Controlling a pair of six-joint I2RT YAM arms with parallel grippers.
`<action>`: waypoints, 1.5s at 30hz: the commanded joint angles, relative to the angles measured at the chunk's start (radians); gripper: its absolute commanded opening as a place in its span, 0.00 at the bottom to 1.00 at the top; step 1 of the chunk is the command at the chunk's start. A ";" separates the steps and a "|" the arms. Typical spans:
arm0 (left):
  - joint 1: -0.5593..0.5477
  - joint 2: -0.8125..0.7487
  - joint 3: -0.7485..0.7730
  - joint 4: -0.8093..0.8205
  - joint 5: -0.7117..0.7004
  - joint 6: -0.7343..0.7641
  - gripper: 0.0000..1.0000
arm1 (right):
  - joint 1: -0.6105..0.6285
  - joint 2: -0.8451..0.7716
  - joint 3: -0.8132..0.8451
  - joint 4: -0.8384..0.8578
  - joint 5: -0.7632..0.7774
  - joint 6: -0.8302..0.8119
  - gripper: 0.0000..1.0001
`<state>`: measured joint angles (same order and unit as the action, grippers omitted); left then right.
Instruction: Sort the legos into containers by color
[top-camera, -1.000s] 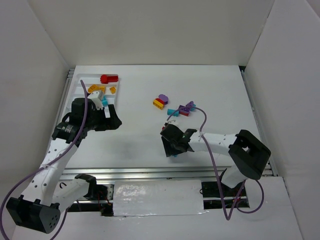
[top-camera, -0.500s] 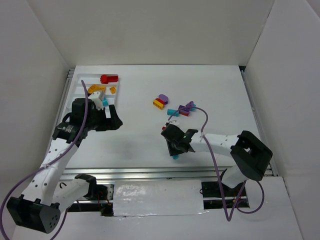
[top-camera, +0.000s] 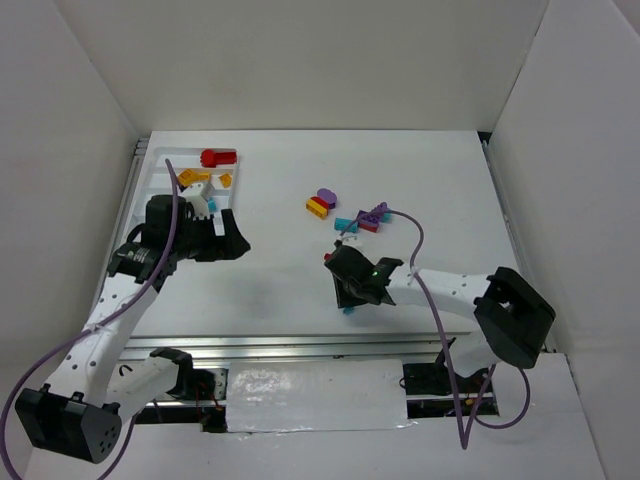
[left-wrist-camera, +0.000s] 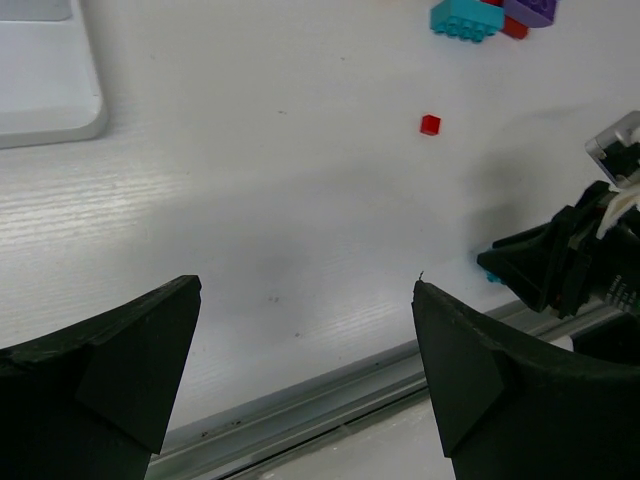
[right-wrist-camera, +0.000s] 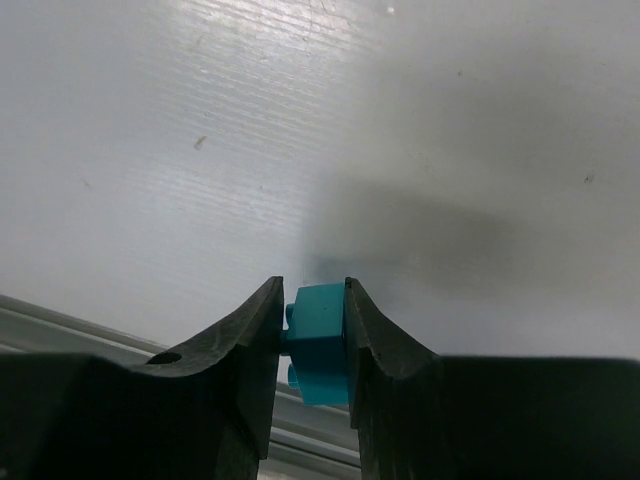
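The right claw (right-wrist-camera: 313, 298) is pressed together on a small teal brick (right-wrist-camera: 320, 345), one finger on each side. The brick's studs point to the left in the wrist view. The claw is low over the desk (top-camera: 280, 270), close to its near edge, and the brick's shadow lies on the white surface just beyond it. From above, the brick (top-camera: 348, 310) peeks out at the near side of the black claw (top-camera: 352, 288).

Farther out and slightly right of this claw lies the loose pile. It holds a teal brick (top-camera: 345, 223), a purple and red cluster (top-camera: 375, 215), a rounded purple piece (top-camera: 327, 196) and a yellow brick with a red end (top-camera: 318, 206) just beside it. A tiny red piece (left-wrist-camera: 430, 124) lies alone between the pile and the right claw.

The left claw (left-wrist-camera: 306, 290) is spread wide with nothing between its fingers, and bare desk shows in the gap. In the top view it (top-camera: 215, 240) hangs at the near end of the white tray (top-camera: 150, 165), which sits at the far left of the desk. One rounded corner of the tray (left-wrist-camera: 50, 90) shows in the left wrist view.

Inside the tray, a red brick (top-camera: 217, 157) lies at the far right end. Three orange bricks (top-camera: 190, 178) (top-camera: 226, 180) sit nearer, and a teal one (top-camera: 212, 204) lies right by the claw. The dividers are too small to make out which slot each is in.
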<state>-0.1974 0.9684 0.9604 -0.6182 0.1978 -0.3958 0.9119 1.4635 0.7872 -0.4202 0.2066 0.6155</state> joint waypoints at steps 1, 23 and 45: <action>0.000 -0.013 -0.021 0.070 0.165 -0.023 1.00 | 0.004 -0.103 0.043 0.034 0.033 0.072 0.00; -0.491 -0.062 -0.353 1.240 0.629 -0.443 0.97 | -0.057 -0.729 -0.137 0.681 -0.389 0.237 0.00; -0.502 -0.003 -0.290 1.307 0.632 -0.446 0.23 | -0.028 -0.660 -0.163 0.808 -0.492 0.271 0.00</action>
<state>-0.6914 0.9733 0.6178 0.6014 0.8139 -0.8696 0.8776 0.8066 0.6281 0.3317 -0.2970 0.8906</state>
